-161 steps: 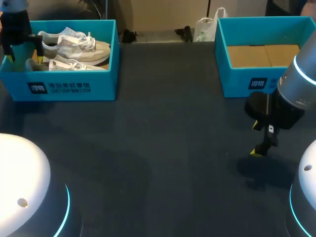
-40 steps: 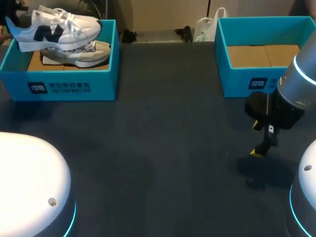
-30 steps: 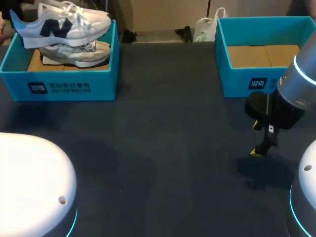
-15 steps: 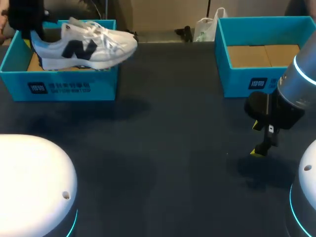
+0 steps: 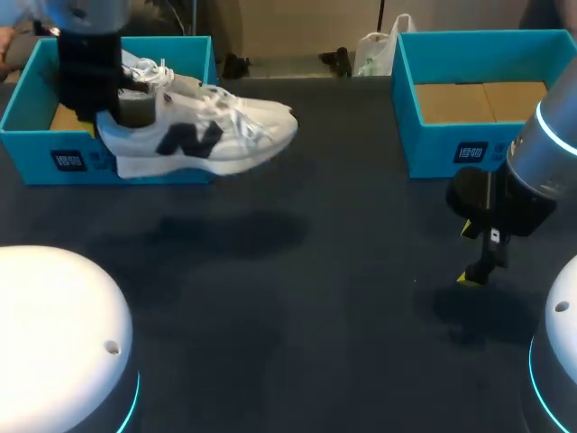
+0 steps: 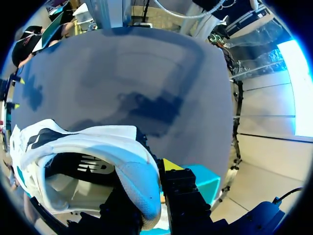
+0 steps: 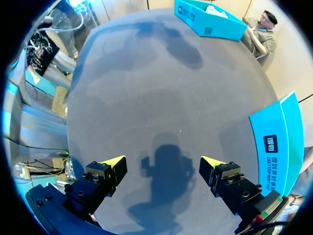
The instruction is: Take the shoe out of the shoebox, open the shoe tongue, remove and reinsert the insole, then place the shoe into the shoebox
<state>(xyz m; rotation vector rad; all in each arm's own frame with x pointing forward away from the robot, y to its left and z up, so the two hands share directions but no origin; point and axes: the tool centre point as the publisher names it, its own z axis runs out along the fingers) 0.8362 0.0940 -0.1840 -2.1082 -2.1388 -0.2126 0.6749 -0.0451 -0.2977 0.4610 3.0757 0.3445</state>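
Note:
A white shoe [image 5: 207, 137] with a dark logo hangs in the air just in front of the left blue shoebox [image 5: 63, 161], toe pointing right. My left gripper [image 5: 106, 106] is shut on its heel collar. In the left wrist view the heel rim of the shoe [image 6: 88, 152] sits pinched between the fingers of the left gripper [image 6: 144, 191], with one yellow tip showing beside it. My right gripper [image 5: 475, 262] hovers open over the table at the right, below the right shoebox [image 5: 469, 149]. The right wrist view shows the right gripper [image 7: 163, 164] with nothing between its fingers.
A second white shoe [image 5: 142, 67] partly shows inside the left shoebox behind the arm. The right shoebox holds only brown cardboard [image 5: 478, 99]. In the right wrist view the left shoebox [image 7: 210, 22] lies far ahead and the right shoebox [image 7: 279, 142] close beside the gripper.
My left arm has lifted the shoe out of the left shoebox and carried it rightward and toward the table's front. The right arm has not moved.

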